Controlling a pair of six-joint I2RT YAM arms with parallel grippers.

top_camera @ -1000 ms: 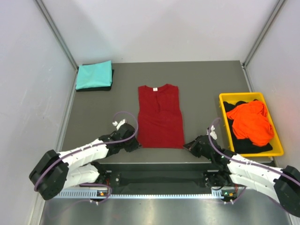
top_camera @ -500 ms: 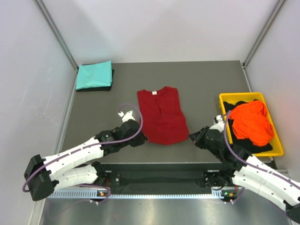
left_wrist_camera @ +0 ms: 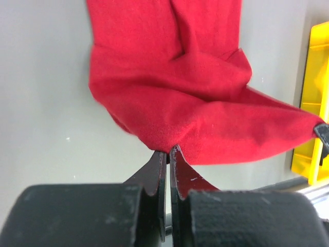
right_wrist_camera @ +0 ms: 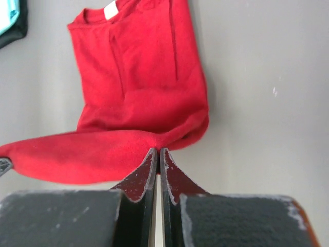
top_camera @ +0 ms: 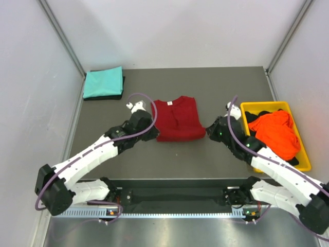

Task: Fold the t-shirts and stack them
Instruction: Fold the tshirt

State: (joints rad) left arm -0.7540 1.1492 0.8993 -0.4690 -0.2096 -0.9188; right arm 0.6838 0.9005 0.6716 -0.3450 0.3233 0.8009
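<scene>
Now we carry hem of dark red cotton t-shirt (top_camera: 176,119) off near edge of grey table (top_camera: 221,92), toward collar. A second ago it lay flat at full length; now it is doubled mid-table, roughly half as long. Left gripper (left_wrist_camera: 168,150) pinched shut on left hem corner, right gripper (right_wrist_camera: 157,151) on right one, cloth sagging between. We judge bottom-to-top fold part done, hem short of collar. Folded teal t-shirt (top_camera: 103,82) on black folded t-shirt (top_camera: 123,87), far left corner, well apart. Bright orange t-shirt (top_camera: 275,135) in yellow plastic bin (top_camera: 303,154), just beside right arm; could brush.
</scene>
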